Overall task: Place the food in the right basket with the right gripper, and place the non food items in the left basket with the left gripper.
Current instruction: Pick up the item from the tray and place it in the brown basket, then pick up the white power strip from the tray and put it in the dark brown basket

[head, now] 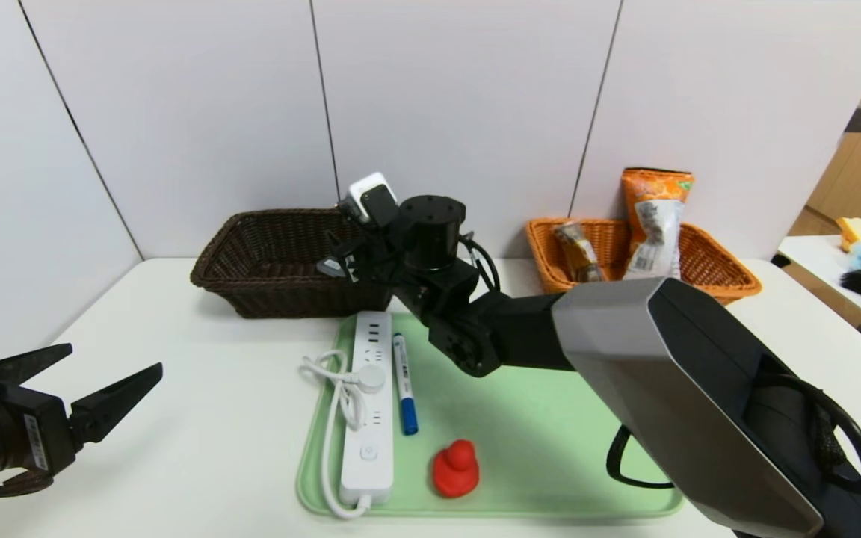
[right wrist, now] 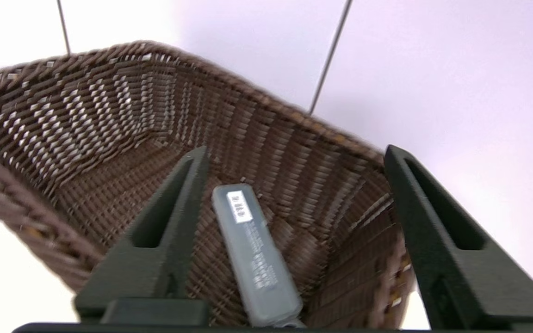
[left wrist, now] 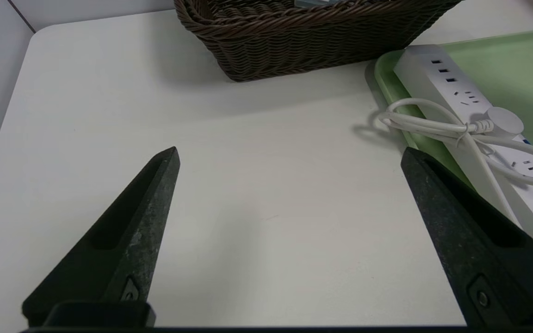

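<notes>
Tray (head: 550, 448) before two baskets: left basket (head: 251, 261), right basket (head: 707, 261).

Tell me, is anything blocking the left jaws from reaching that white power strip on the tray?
Nothing visible does. The left gripper hangs open over bare table, and the power strip lies along the near edge of the green tray just beside it. Only the strip's own coiled cord spills over that edge towards the jaws.
</notes>
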### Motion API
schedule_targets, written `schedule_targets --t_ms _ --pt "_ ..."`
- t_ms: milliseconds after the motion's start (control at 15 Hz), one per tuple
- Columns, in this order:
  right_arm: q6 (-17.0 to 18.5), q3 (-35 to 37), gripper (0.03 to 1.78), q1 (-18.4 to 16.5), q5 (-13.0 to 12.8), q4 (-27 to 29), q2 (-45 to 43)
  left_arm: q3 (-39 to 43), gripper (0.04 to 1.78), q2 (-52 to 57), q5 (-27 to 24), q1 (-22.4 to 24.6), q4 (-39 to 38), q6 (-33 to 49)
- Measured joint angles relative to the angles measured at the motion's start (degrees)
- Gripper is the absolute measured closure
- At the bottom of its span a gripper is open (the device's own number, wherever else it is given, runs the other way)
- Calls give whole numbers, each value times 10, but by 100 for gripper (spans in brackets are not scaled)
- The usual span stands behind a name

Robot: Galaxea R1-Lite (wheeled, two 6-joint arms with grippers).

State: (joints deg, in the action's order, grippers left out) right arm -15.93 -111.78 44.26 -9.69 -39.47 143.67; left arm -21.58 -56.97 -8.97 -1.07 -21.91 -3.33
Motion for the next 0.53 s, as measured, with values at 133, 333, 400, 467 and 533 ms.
schedule_targets --t_ms 133,333,400,467,533 --pt "-16 4 39 -9 -2 7 -25 -1 13 0 0 0 0 0" --pt "-29 62 30 -37 -33 32 -94 -3 13 3 0 0 0 0" --pt "-30 102 28 -51 -41 37 -124 -4 13 4 -1 0 -1 0" --pt "-30 150 26 -68 -47 40 -161 -5 13 4 0 0 -1 -1" --pt "-30 199 24 -88 -52 41 -199 -6 13 4 -1 0 0 -1"
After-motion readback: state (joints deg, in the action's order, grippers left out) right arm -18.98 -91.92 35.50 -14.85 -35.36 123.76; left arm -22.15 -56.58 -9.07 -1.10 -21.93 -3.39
